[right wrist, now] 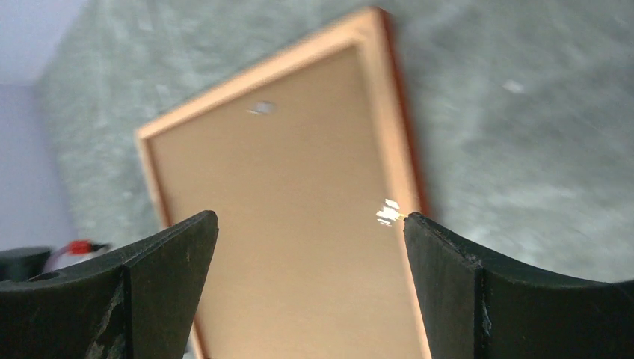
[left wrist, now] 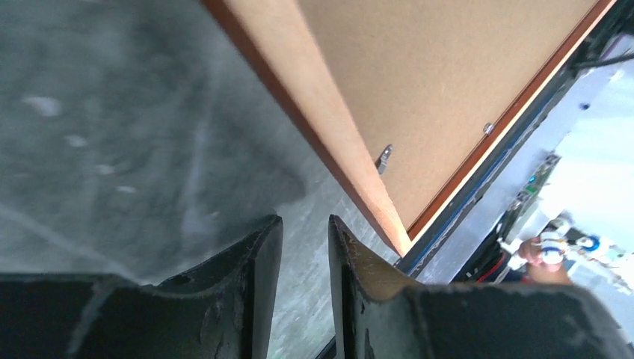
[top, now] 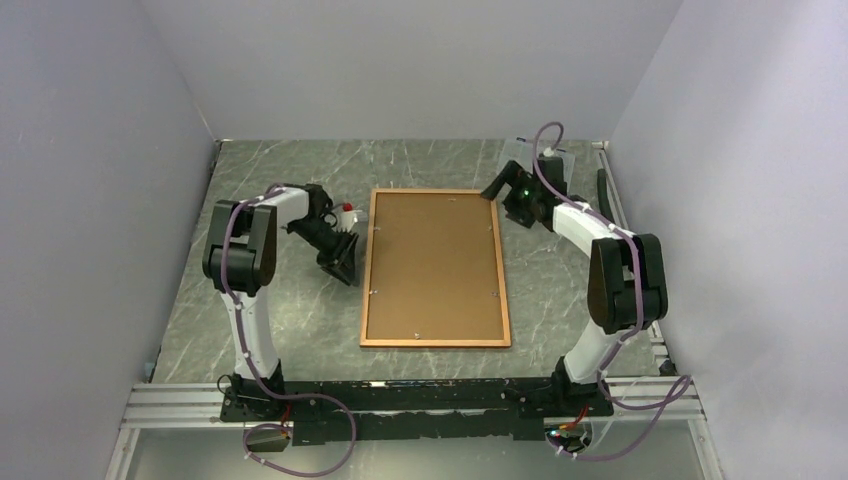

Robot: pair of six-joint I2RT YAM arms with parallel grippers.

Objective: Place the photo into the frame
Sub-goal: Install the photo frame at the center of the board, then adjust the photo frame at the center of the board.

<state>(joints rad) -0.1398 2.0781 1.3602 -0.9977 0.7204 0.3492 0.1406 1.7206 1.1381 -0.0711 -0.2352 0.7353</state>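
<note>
**Top external view, read left to right: where to take hold**

At left, my left gripper (top: 345, 270) hangs low over the grey marbled table (top: 290, 320). It sits just beside the long left edge of the large rectangular frame with a thin reddish-orange wooden border (top: 436, 342). In the left wrist view its jaws stand a narrow slit apart, with nothing between them.

At centre, the frame lies flat, tan back upward. A plain brown backing board (top: 435, 260) is seated inside it under small metal clips (left wrist: 384, 158). The glossy sunset photo shows in no view, and I cannot tell whether it sits beneath the board.

At right, my right gripper (top: 497, 188) hovers by the frame's far right corner, jaws wide and empty.

I judge the frame light, stiff and flush to the table, so best taken by its border. The photo should be thin, slick and easily creased, so it should be pinched at a margin.
</note>
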